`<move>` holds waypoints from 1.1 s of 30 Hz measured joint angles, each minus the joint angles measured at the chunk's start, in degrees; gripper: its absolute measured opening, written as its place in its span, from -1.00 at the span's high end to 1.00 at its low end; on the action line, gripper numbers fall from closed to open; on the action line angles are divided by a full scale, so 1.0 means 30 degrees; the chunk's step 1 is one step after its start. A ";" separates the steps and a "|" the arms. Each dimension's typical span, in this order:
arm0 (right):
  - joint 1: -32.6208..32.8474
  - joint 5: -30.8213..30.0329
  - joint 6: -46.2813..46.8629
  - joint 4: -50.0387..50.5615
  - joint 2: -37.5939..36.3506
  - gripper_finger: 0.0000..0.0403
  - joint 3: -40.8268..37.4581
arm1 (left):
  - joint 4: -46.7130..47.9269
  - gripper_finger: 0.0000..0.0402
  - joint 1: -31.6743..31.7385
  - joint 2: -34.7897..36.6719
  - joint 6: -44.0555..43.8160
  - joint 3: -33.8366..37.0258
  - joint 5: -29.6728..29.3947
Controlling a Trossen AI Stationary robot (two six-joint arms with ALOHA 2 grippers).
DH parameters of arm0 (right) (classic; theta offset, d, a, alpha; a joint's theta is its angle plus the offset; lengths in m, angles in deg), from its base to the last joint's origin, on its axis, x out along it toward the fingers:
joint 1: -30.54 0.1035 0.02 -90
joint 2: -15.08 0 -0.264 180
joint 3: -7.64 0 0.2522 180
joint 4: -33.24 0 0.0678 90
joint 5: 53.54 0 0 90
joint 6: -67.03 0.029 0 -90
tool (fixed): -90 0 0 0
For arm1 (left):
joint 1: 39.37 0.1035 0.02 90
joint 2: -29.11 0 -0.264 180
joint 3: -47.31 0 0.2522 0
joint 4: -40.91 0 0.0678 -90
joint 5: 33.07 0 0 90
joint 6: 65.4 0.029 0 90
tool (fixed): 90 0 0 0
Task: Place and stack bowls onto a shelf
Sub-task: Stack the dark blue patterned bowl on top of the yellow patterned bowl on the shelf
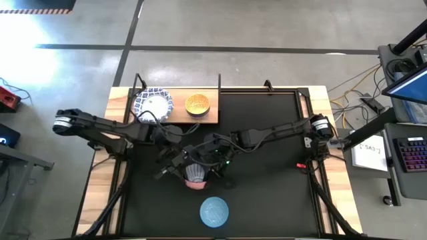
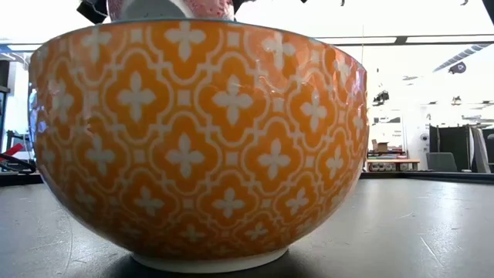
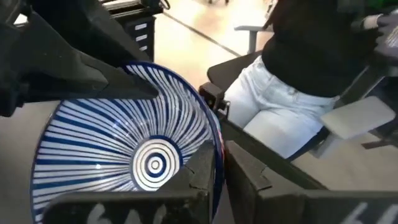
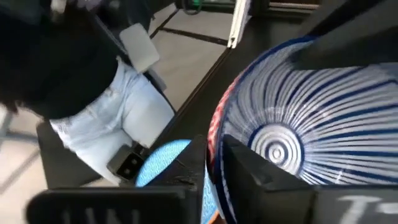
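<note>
Left gripper (image 1: 175,162): fingers clamped over the rim of the blue-grey radial-patterned bowl (image 3: 124,158), one finger inside, one outside, the bowl tipped on edge between the two arms.

Right gripper (image 1: 212,162): clenched on the opposite rim of the same bowl, again straddling the edge. In its wrist view the bowl's own red outer side shows as a thin band just behind the striped inside.

Handling, by judgement: glazed ceramic, rigid, moderately heavy for its size, slick under hard fingers and liable to chip or break if dropped or knocked against another bowl. The rim is the only practical hold; the bowl should be set down gently.

Light-blue bowl (image 1: 214,211): on the mat on the near side of both grippers, apart from them.

Orange patterned bowl (image 2: 197,143): fills the low view, standing upright on the mat; its place relative to the grippers is unclear.

Shelf (image 1: 177,113): light-wood board beyond the grippers, toward the table's far edge. It carries a white bowl with blue patterned rim (image 1: 153,104) and a yellow bowl (image 1: 197,105) side by side, apart.

Surface: black mat (image 1: 267,193), flat and matte, on a wood table (image 1: 337,180).

Room: concrete floor, a keyboard (image 1: 415,155) on a side stand, and a seated person (image 3: 283,106) past the table.
</note>
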 joint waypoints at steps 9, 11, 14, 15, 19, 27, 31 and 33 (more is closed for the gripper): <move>-0.0083 0.0168 0.0319 0.1195 -0.0015 0.29 0.0573 | -0.0302 0.99 0.0020 -0.0405 -0.0017 0.0017 0.1181; -0.0132 0.0118 0.0175 0.1990 -0.0023 0.22 0.0887 | -0.0294 0.99 0.0034 -0.0363 -0.0022 0.0027 0.1154; -0.0189 0.0044 -0.0382 0.3586 -0.0132 0.15 0.1575 | -0.0280 0.99 0.0034 -0.0258 -0.0022 0.0038 0.1246; -0.0205 -0.0126 -0.0674 0.4116 -0.0200 0.13 0.1824 | -0.0281 0.99 0.0042 -0.0234 -0.0021 0.0038 0.1289; -0.0205 -0.2391 -0.2076 0.6223 -0.0740 0.10 0.2644 | -0.0280 0.99 0.0042 -0.0228 -0.0015 0.0038 0.1295; -0.0256 -0.7839 -0.3517 1.0544 -0.2329 0.14 0.4323 | 0.0564 0.99 0.0501 -0.0110 0.0594 -0.0136 0.0006; -0.0369 -0.9584 -0.3381 1.1499 -0.3130 0.16 0.4538 | 0.2640 0.99 0.1161 -0.0006 0.1867 -0.1263 -0.1571; -0.0440 -1.0152 -0.3223 1.1782 -0.3540 0.16 0.4433 | 0.4273 0.99 0.1535 0.0027 0.2845 -0.2115 -0.2498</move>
